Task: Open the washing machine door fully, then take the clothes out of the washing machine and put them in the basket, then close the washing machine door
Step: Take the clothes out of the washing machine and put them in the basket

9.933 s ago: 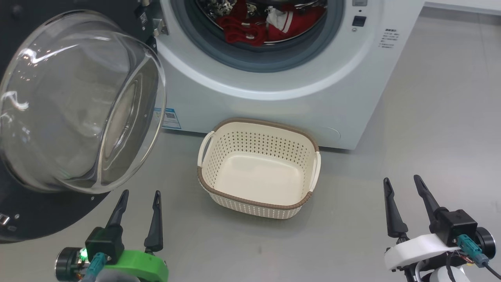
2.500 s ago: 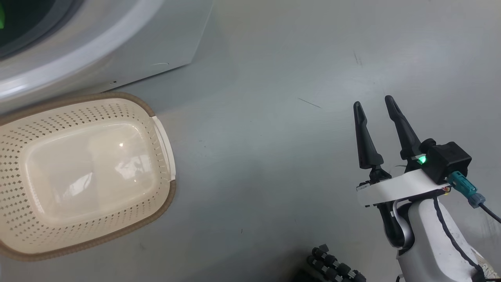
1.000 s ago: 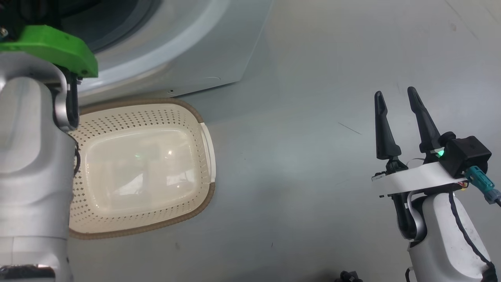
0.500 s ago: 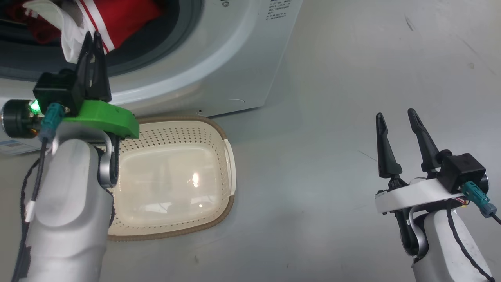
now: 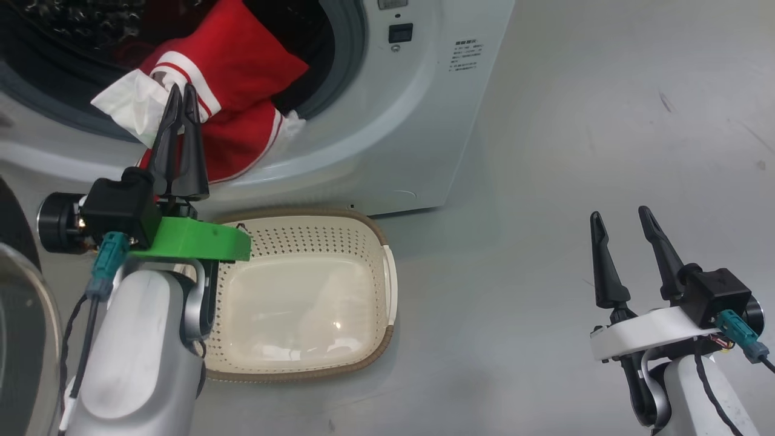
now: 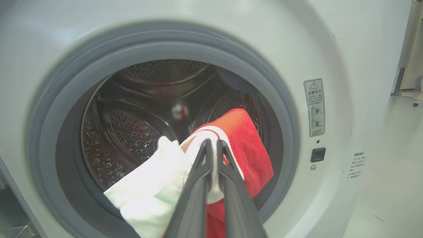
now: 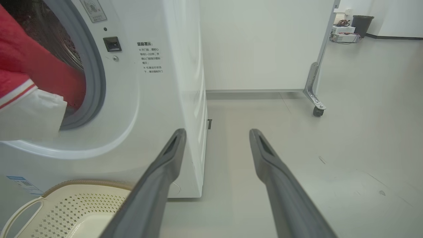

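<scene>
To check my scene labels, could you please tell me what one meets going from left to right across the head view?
From the left: washing machine door, left gripper shut on the clothes, basket, right gripper.

White front-loading washing machine [image 5: 393, 139], door [image 5: 27, 327] swung open at left. Red clothes [image 5: 242, 72] with white stripes and trim hang out of its opening, pinched in the left hand [image 5: 183, 91]. Cream perforated basket [image 5: 390, 284], brown-rimmed, upright on the floor [image 5: 545, 181] just before the machine.
</scene>
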{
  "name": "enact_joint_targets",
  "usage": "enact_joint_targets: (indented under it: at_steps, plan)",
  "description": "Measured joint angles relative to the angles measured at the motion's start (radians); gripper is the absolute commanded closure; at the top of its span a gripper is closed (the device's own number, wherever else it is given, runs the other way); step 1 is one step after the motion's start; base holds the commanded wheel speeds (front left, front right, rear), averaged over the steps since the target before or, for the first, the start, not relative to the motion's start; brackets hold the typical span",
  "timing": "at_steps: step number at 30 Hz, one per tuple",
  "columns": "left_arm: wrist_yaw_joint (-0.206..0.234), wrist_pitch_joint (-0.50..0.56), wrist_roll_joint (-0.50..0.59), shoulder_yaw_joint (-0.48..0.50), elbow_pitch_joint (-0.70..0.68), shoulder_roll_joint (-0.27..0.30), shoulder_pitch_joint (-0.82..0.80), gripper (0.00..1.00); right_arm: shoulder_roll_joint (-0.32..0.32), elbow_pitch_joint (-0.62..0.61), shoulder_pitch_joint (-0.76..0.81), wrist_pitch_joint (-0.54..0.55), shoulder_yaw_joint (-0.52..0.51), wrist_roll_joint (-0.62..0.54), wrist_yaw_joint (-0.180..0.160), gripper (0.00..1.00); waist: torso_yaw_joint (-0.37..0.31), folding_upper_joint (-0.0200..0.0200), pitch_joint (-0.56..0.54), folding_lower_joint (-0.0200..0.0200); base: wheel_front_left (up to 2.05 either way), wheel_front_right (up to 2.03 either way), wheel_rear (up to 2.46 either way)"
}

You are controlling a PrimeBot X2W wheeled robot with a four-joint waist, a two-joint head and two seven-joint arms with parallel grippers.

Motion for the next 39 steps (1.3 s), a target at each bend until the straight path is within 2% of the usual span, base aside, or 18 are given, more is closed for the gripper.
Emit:
enact_joint_targets:
  at_steps: [15,25,39]
  plan:
    - [0.004,-0.001,0.024,-0.05,-0.25,0.0,0.157,1.0,0.001,-0.008,0.04,0.0,0.035,-0.01,0.002,0.0,0.088,0.0,-0.077,0.0,0.0,0.0,0.0]
    - [0.014,0.033,0.002,-0.076,-0.177,0.001,0.294,1.0,0.002,-0.033,0.043,0.0,0.06,-0.01,0.009,0.0,0.082,0.0,-0.042,0.0,0.0,0.0,0.0]
    - [0.014,0.089,-0.08,-0.075,0.041,0.0,0.253,1.0,0.004,-0.078,-0.006,0.0,0.095,-0.009,0.017,0.0,0.047,0.0,0.078,0.0,0.0,0.0,0.0]
